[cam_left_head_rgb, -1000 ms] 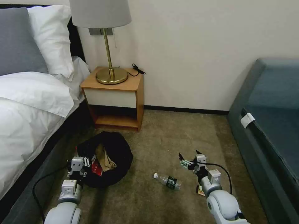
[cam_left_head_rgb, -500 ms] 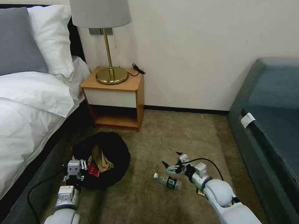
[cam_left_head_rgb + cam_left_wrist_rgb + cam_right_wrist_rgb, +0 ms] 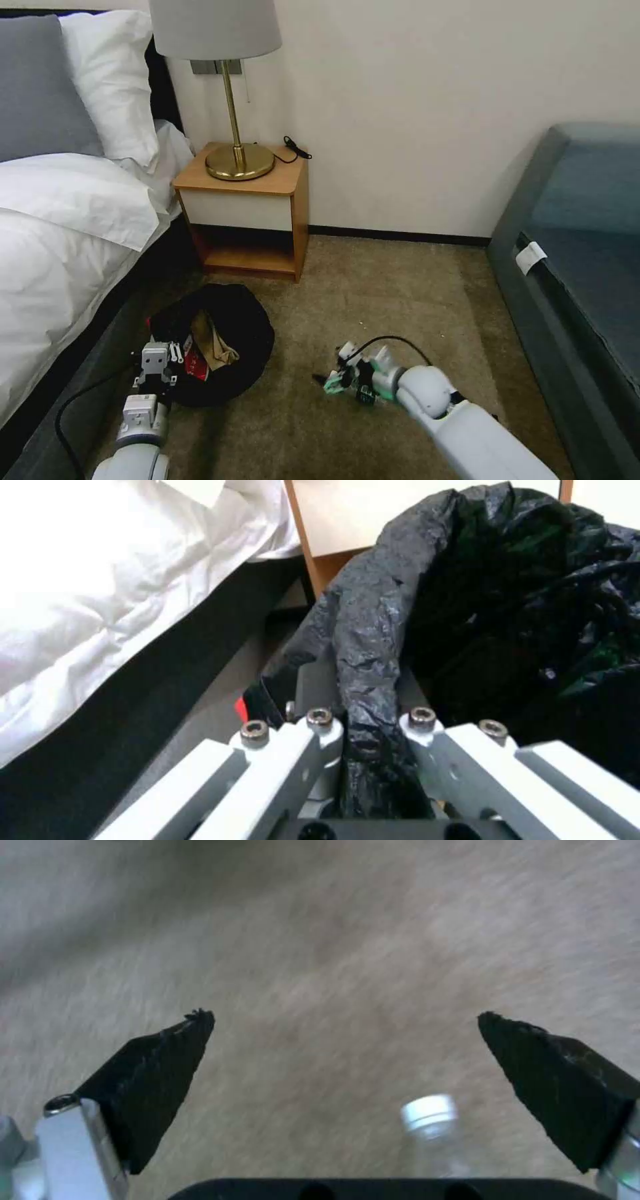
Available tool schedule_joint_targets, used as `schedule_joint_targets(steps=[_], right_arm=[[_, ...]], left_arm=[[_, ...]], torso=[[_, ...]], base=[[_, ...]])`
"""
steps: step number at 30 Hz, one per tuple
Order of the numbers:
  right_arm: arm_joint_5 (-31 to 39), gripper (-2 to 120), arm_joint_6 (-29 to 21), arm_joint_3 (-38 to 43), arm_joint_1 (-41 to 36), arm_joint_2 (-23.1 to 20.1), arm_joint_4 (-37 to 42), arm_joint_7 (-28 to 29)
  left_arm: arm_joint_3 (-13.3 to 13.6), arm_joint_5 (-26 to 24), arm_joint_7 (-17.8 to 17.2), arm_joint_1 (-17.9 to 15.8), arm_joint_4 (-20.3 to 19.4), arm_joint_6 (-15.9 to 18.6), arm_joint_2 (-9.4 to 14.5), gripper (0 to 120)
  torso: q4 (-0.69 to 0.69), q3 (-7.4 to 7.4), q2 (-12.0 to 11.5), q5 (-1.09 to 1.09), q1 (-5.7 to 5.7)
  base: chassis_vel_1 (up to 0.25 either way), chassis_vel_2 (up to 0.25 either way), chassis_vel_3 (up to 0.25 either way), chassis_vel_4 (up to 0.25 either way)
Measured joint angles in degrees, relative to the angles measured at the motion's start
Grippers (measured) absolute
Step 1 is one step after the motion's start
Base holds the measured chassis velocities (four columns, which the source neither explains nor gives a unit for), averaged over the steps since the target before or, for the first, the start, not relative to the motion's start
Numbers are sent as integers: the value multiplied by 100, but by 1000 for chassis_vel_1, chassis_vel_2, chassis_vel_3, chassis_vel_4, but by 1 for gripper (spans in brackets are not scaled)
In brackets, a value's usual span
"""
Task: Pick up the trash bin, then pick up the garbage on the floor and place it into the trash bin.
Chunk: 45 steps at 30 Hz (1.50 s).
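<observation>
While the right claw hangs low over the carpet, notes as follows.

Right claw: fingers spread wide, bottle lying between and beneath them, cap end showing in the right wrist view.
Bottle, location: on the carpet, well apart from the trash bin, mostly hidden behind the right arm in the head view.
Bottle, handling: judged light, thin-walled, smooth and apt to roll; best pinched across the body, not the cap.
Left claw: clamped on the bin's rim, black bag liner pinched between its fingers.
Trash bin: beside the bed, tilted toward the robot; red packet and tan paper inside.
Liner: soft, slippery; grip could slide.
</observation>
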Motion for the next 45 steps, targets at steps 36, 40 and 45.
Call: schedule_joint_targets(steps=[36, 40, 45], right_arm=[[-436, 100, -288, 97, 139, -491, -622, -323], [-440, 100, -261, 119, 142, -523, -744, -339], [-457, 100, -242, 125, 151, -522, -816, -368]], left_arm=[[-86, -227, 226, 28, -101, 155, 378, 3], [-83, -220, 228, 49, -147, 164, 368, 3], [-79, -216, 232, 78, -165, 165, 341, 3]], torso=[[0, 0, 0, 1, 0], [-1, 0, 0, 1, 0], [0, 0, 0, 0, 0]], base=[[0, 0, 0, 0], [0, 0, 0, 0], [0, 0, 0, 0]])
